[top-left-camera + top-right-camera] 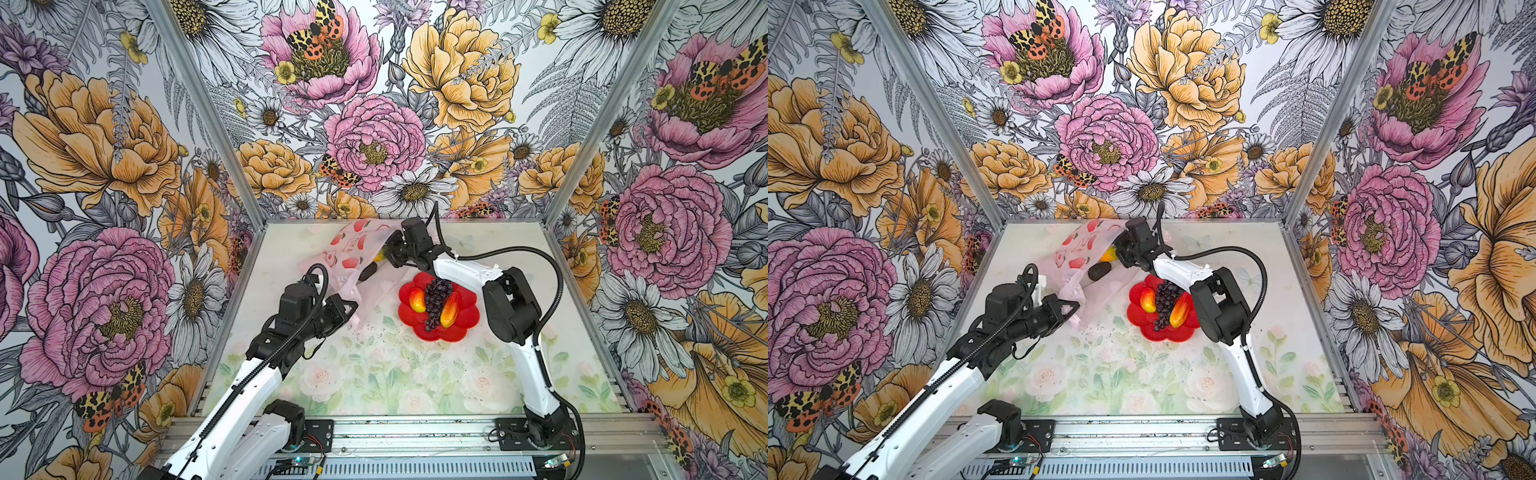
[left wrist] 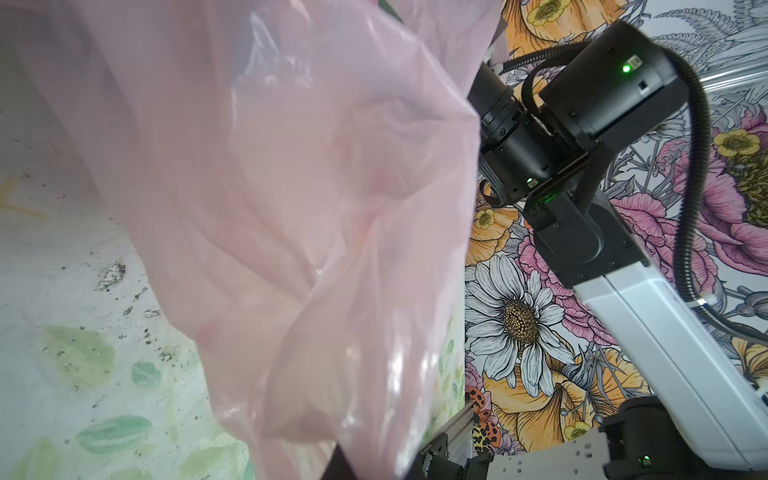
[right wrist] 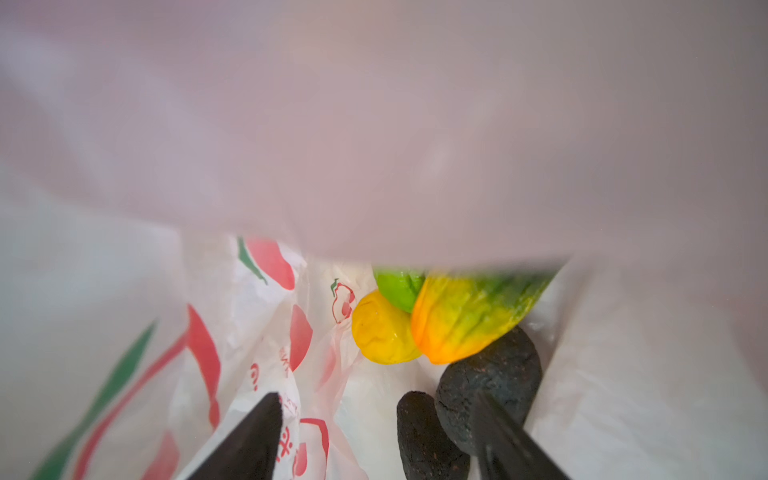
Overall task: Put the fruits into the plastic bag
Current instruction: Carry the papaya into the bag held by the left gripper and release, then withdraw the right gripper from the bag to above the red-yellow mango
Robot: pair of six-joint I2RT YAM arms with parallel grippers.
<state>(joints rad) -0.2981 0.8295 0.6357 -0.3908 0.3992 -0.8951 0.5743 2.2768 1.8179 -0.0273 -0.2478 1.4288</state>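
The pink plastic bag [image 1: 353, 249] [image 1: 1084, 249] lies at the back of the table with its mouth toward the right arm. My left gripper [image 1: 354, 308] [image 1: 1076, 306] is shut on the plastic bag's [image 2: 291, 187] near edge and holds it up. My right gripper [image 3: 374, 397] is open inside the bag mouth [image 1: 385, 252]. In front of it, inside the bag, lie two dark avocados [image 3: 490, 374], a yellow fruit [image 3: 380, 328], a green lime [image 3: 399, 289] and a green-orange mango [image 3: 465, 316]. A purple grape bunch [image 1: 436, 301], a red-yellow peach [image 1: 417, 300] and a longer red-orange fruit [image 1: 450, 309] rest on the red plate.
The red flower-shaped plate [image 1: 467, 318] [image 1: 1142, 322] sits right of the bag, partly under the right arm's forearm [image 1: 465, 270]. Floral walls close in the back and both sides. A metal rail [image 1: 415, 432] with the arm bases runs along the front edge.
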